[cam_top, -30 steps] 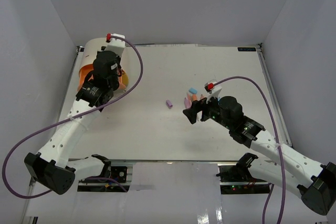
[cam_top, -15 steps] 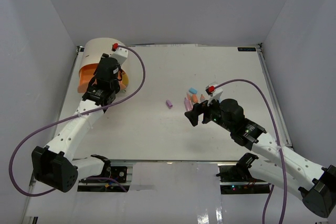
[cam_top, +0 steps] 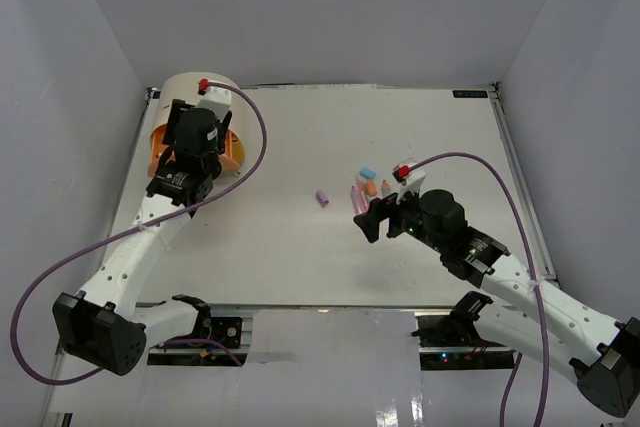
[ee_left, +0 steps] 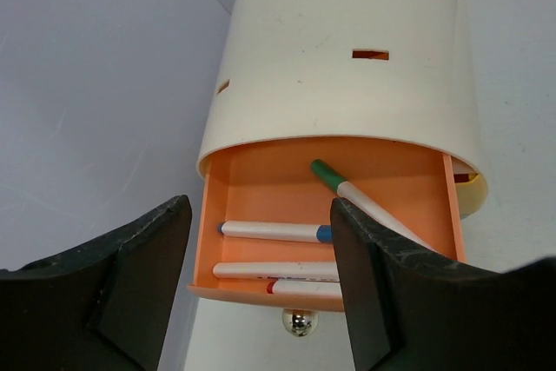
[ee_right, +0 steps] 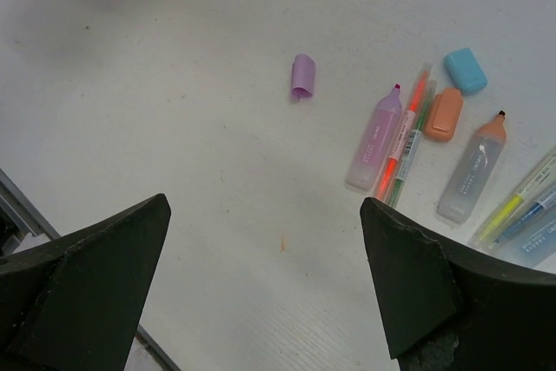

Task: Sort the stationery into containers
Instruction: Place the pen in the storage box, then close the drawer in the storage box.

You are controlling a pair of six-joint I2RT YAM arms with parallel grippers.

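Presently: left gripper [ee_left: 259,245], jaws spread wide with nothing between them, hangs just before the peach-orange drawer [ee_left: 261,184]. The drawer stands pulled out of the beige cabinet [ee_left: 339,58] at the far left corner, close to the side wall [ee_left: 87,84]. Drawer contents: green-capped pen [ee_left: 365,202] lying diagonally, cap toward the back; blue-tipped pen [ee_left: 274,231] and two more crosswise near the front lip. Right gripper [ee_right: 265,241], likewise spread and empty, hovers over the table [ee_right: 156,154], whose near edge shows at lower left. Purple block [ee_right: 302,76] lies alone, open surface wide to its left. Right of it lies a cluster: purple highlighter [ee_right: 375,138], thin orange pen [ee_right: 407,128] and orange highlighter [ee_right: 473,167], long axes near parallel, tips toward upper right; orange block [ee_right: 444,114] and blue block [ee_right: 466,70] lie beside them.
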